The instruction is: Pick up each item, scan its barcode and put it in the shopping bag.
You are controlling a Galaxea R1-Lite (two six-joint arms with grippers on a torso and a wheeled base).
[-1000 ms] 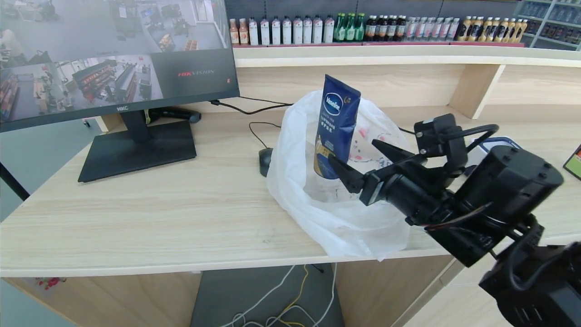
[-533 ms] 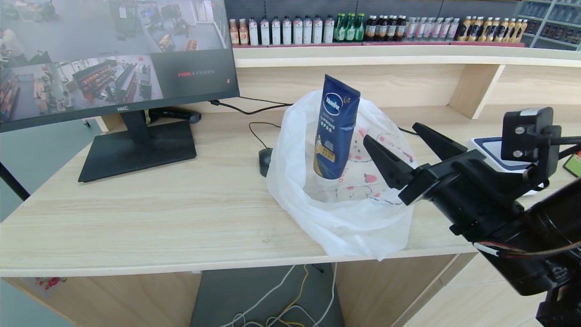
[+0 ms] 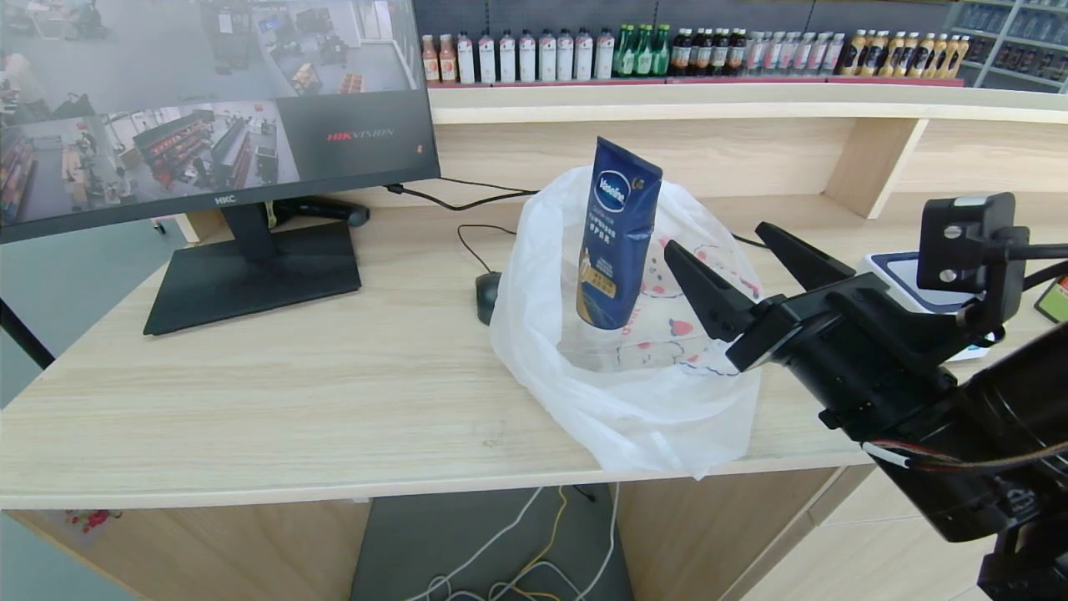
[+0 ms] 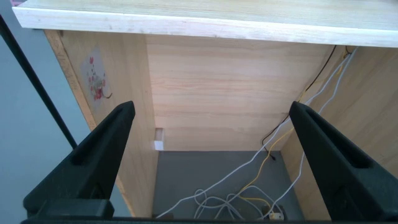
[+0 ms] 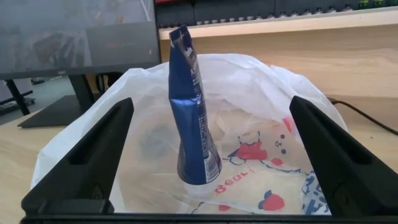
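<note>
A dark blue tube stands upright, cap down, inside the open white plastic shopping bag on the wooden counter. The right wrist view faces the blue tube in the shopping bag, which has a red and blue print. My right gripper hangs open just right of the bag's mouth, clear of the tube, with nothing between its fingers. My left gripper is open below the counter edge, facing the cabinet panel and floor cables. A white and blue barcode scanner sits on the counter behind the right arm.
A monitor on a black stand occupies the counter's left. A black mouse and its cable lie just left of the bag. A raised shelf runs along the back, with bottles behind it.
My right gripper drew back to the right, away from the bag. The tube stays standing in the bag. In the last half second it barely shifted.
</note>
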